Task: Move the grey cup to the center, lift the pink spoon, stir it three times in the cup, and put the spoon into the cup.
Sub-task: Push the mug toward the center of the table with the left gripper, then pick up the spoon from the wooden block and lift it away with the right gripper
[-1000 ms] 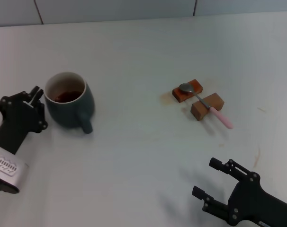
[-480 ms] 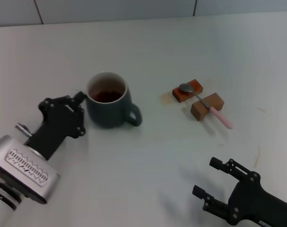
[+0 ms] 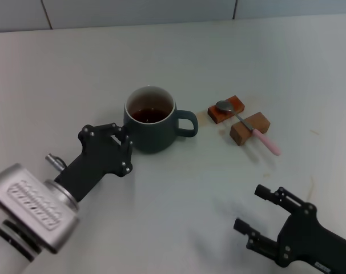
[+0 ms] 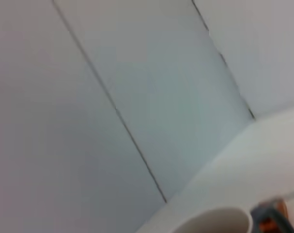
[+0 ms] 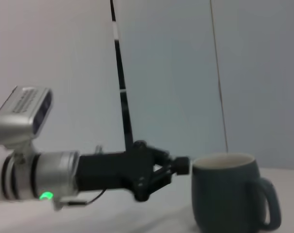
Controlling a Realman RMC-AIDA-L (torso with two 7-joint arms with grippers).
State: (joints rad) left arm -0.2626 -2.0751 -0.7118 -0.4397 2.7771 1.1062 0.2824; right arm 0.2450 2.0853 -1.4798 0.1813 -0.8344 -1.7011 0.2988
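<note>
Two arms frame the tabletop [image 3: 178,51]. Our left gripper [image 3: 120,149] presses its fingers, spread unknown, against the grey cup [image 3: 153,120] mid-table. Nearer our idle, splayed right gripper [image 3: 258,211], the pink spoon [image 3: 250,129] lies diagonally across two wooden blocks [image 3: 238,119], handle toward it.

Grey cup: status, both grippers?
Left gripper against grey cup, near table centre. Right gripper open, idle at near edge. Pink spoon untouched across two wooden blocks. Nothing between.

Cup [image 3: 151,120] mid-table, handle pointing right; left gripper [image 3: 113,145] touching its near-left side. Spoon [image 3: 250,128] on two blocks [image 3: 240,119] right of cup. Right gripper [image 3: 258,214] near right.
</note>
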